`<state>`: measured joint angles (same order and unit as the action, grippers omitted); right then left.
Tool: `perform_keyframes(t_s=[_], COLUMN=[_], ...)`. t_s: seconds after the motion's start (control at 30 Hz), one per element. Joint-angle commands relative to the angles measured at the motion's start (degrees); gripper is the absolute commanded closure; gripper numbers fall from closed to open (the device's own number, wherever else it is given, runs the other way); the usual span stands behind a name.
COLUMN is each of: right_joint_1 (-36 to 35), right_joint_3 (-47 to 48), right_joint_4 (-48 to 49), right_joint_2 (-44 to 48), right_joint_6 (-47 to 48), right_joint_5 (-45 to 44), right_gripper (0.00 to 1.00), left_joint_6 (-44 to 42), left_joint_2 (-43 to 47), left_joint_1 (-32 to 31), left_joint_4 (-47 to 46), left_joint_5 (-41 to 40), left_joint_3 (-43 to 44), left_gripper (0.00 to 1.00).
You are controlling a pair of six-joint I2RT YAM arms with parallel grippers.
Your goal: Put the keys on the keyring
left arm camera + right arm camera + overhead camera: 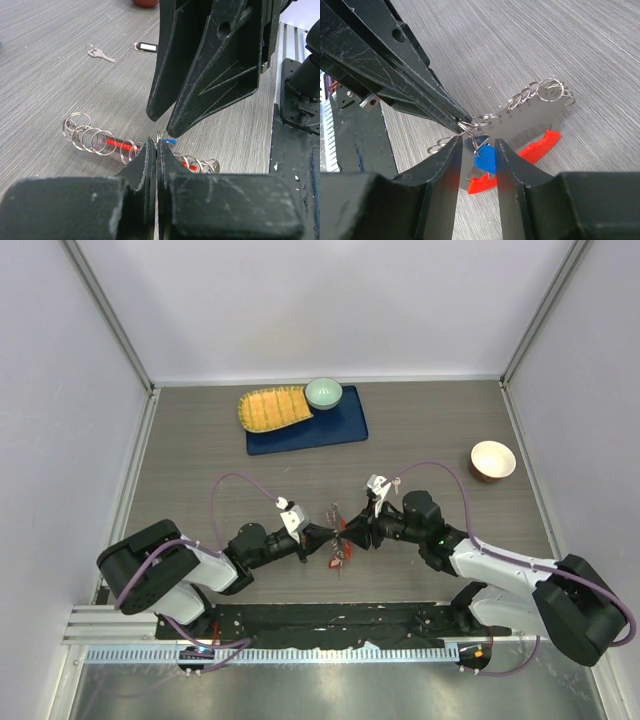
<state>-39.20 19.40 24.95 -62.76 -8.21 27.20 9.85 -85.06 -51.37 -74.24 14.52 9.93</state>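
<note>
The keyring [535, 122] is a grey metal piece with several rings and a curved red tag, held up above the table; it also shows in the left wrist view [107, 141] and the top view [337, 554]. My left gripper [158, 144] is shut on one thin wire ring of it, at the table's middle [318, 533]. My right gripper [478, 141] meets it tip to tip [350, 532], with the blue-headed key [485, 157] between its fingers, at that ring. The blue head peeks out in the left wrist view [170, 142]. I see no red-headed key.
A bare silver key [100, 53] and a black tag with a white label [146, 46] lie farther off. A blue mat [330, 430] with a yellow basket [272, 408] and a green bowl [323, 392] is at the back. A brown bowl [492, 460] stands right.
</note>
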Motion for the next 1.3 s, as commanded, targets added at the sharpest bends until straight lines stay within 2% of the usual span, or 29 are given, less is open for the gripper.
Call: perform_keyframes(t_s=[0.0, 0.37, 0.5, 0.53, 0.67, 0.87, 0.97, 1.0, 1.07, 1.17, 1.27], right_joint_1=[0.35, 0.97, 1.32, 1.32, 1.50, 1.58, 1.58, 1.58, 1.58, 1.58, 1.58], right_joint_3=[-0.41, -0.94, -1.12, -1.20, -0.77, 2.04, 3.01, 3.54, 4.24, 5.73, 7.05], right_joint_4=[7.92, 12.75, 14.95, 15.47, 14.52, 5.73, 3.53, 2.92, 0.46, -3.32, -6.57], right_joint_2=[-1.83, -7.46, -8.78, -8.78, -7.29, -3.51, -3.07, -3.15, -3.16, -3.07, -2.72], right_joint_6=[-1.28, -2.34, -3.22, -3.31, -2.26, 2.92, 4.59, 5.04, 6.27, 7.94, 11.37], right_joint_5=[4.17, 6.98, 8.31, 8.39, 8.39, 7.25, 7.16, 7.16, 7.34, 7.08, 6.64], right_gripper=[0.62, 0.68, 0.78, 0.84, 0.97, 0.99, 0.99, 0.99, 0.99, 0.99, 0.99], left_joint_6=[0.17, 0.17, 0.17, 0.17, 0.26, 0.52, 0.88, 0.96, 0.88, 0.00, -0.79], left_joint_2=[1.56, 2.26, 2.35, 2.18, 1.48, 0.42, -0.37, -0.37, -0.11, 1.21, 3.22], left_joint_1=[-0.13, -0.13, -0.13, -0.13, -0.13, -0.13, -0.13, -0.13, -0.13, -0.13, -0.04], left_joint_4=[-14.36, -14.27, -14.27, -14.27, -14.27, -14.27, -14.27, -14.36, -14.36, -14.27, -12.69], left_joint_5=[-0.46, -0.90, -0.73, -0.55, -0.29, 1.21, 1.21, 1.03, 0.16, -1.77, -2.48], left_joint_3=[0.09, 0.17, 0.09, 0.09, 0.00, -0.35, -0.27, -0.27, -0.70, -1.41, -1.58], left_gripper=[1.00, 1.00, 1.00, 1.00, 1.00, 1.00, 0.87, 0.77, 0.65, 0.56, 0.54])
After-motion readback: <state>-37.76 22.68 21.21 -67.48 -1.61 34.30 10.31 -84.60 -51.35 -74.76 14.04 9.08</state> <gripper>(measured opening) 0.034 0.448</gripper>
